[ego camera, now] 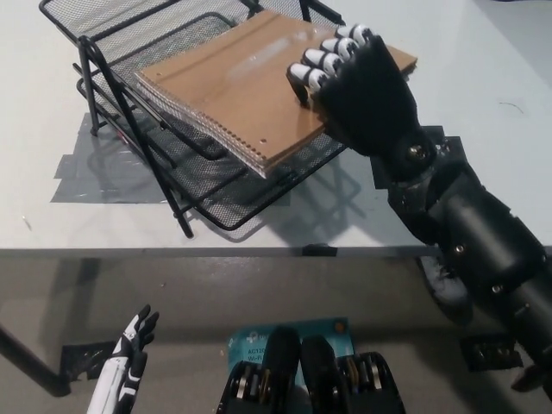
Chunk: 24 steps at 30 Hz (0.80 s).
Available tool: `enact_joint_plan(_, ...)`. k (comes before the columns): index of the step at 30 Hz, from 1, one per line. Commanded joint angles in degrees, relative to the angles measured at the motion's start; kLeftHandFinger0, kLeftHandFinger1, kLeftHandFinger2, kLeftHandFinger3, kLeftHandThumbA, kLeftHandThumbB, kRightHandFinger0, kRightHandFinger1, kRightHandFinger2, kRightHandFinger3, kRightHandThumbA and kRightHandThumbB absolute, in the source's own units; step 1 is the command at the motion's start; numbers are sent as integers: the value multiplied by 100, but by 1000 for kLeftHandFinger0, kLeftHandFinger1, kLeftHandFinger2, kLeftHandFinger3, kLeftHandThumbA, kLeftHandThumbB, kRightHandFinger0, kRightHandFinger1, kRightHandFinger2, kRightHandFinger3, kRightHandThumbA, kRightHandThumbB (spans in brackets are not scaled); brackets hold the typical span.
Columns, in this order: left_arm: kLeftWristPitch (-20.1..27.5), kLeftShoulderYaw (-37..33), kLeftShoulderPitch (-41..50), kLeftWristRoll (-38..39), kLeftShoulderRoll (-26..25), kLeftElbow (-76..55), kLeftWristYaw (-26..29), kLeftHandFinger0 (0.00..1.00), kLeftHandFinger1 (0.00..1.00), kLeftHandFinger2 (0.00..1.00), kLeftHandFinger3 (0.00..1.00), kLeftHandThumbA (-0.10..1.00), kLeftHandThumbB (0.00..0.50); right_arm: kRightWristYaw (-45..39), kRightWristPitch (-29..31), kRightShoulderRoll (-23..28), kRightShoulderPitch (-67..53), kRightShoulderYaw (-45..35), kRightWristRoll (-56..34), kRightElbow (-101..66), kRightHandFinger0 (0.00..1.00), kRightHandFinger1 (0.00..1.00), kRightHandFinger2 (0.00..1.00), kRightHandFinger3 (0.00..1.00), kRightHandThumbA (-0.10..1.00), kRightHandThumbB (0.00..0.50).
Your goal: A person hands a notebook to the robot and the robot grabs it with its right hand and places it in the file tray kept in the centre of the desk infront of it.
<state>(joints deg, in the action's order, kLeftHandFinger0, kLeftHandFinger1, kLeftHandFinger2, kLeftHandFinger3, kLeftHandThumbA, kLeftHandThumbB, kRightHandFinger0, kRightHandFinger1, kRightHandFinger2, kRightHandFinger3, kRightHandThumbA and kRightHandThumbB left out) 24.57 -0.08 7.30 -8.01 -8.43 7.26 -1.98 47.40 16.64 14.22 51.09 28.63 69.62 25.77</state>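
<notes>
The notebook [250,86] and black right hand [366,86] cover part of the wire tray [103,39], while the desk [483,78] to the tray's right lies open.

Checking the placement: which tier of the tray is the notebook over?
The middle tier: the brown notebook, gripped by the black right hand, is over it; the lower tier shows beneath.

One head camera looks steeply down, near the desk [483,78].

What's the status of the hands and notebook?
Right hand shut on notebook, over the file tray. Left hand open, resting low. Nothing in the way.
</notes>
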Motion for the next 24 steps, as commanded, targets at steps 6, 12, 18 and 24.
enact_joint_plan(6, 122, -68, -37, -24, -108, -165, -45, 1000, 1000, 1000, 1000, 1000, 323, 582, -153, -378, 1093, -56, -22, 599, 0, 0, 80, 141, 678, 0)
enact_joint_plan(12, 115, -67, -74, -32, -121, -144, -35, 1000, 1000, 1000, 1000, 1000, 336, 889, -81, -546, 1489, -47, -80, 1115, 0, 0, 59, 171, 602, 0)
enact_joint_plan(18, 47, -84, -92, -51, -116, -179, -44, 1000, 1000, 1000, 1000, 1000, 340, 954, -257, -650, 1698, -78, -103, 1418, 0, 0, 11, 145, 534, 0)
enact_joint_plan(24, 79, -98, -23, -137, -101, -198, 4, 996, 1000, 1000, 1000, 1000, 345, 1243, -313, -813, 1820, -41, -162, 2101, 0, 0, 5, 130, 515, 0)
